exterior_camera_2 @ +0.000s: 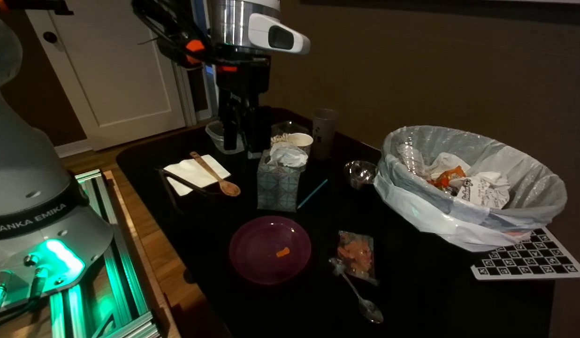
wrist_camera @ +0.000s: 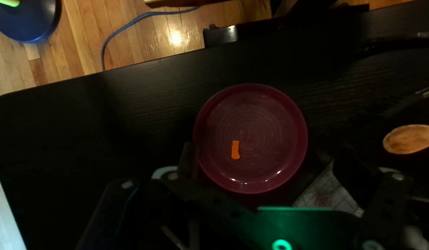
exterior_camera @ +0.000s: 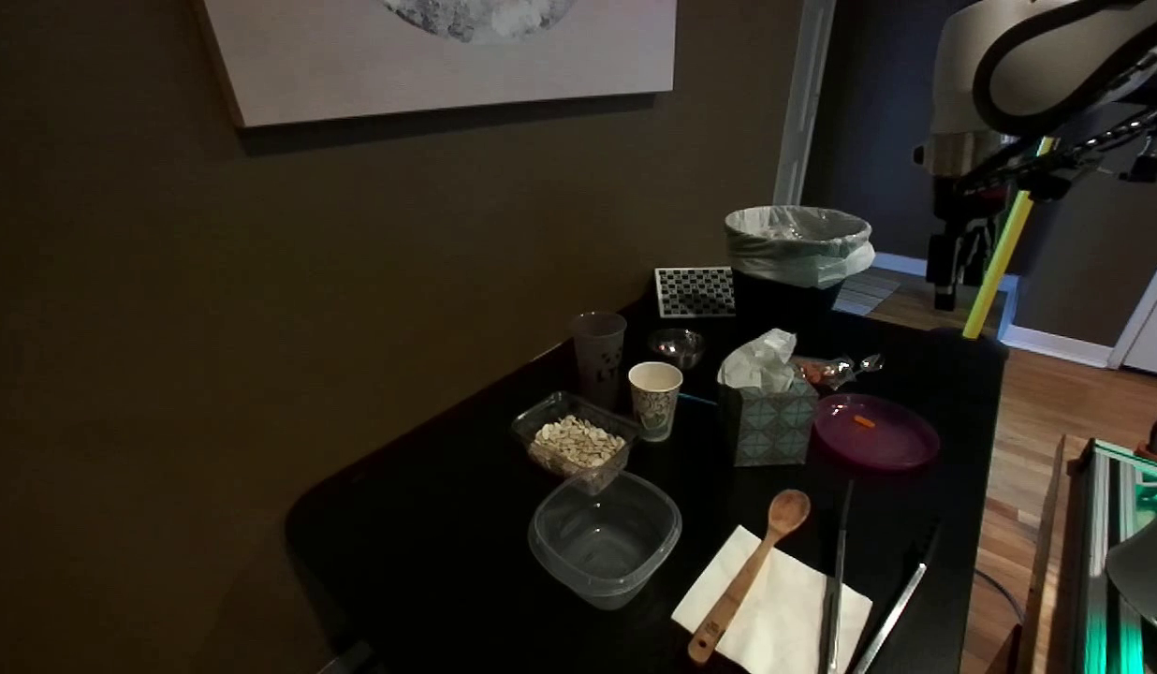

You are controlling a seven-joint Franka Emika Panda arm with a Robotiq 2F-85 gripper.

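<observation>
My gripper point(exterior_camera_2: 243, 145) hangs in the air above the black table, fingers pointing down. It shows in both exterior views point(exterior_camera: 959, 285). In the wrist view its two fingers point(wrist_camera: 268, 163) stand wide apart with nothing between them. Below is a round purple plate point(wrist_camera: 284, 114), seen in both exterior views point(exterior_camera: 892, 451) point(exterior_camera_2: 255, 263). A small orange bear-shaped piece point(wrist_camera: 235, 150) lies on the plate, off its middle. A patterned tissue box point(exterior_camera_2: 277, 190) with a tissue sticking out stands beside the plate; in the wrist view the right finger partly hides this box point(wrist_camera: 327, 196).
A bin with a white bag point(exterior_camera_2: 426, 225) stands by a checkered board point(exterior_camera_2: 529, 258). A clear packet point(exterior_camera_2: 355, 253), metal spoon point(exterior_camera_2: 353, 286), blue stick point(exterior_camera_2: 313, 193) and metal bowl point(exterior_camera: 677, 346) lie around. Wooden spoon point(exterior_camera: 752, 571), napkin point(exterior_camera: 794, 608), tongs point(exterior_camera: 892, 618), oats tub point(exterior_camera: 578, 442), clear container point(exterior_camera: 605, 538), cups point(exterior_camera: 655, 402).
</observation>
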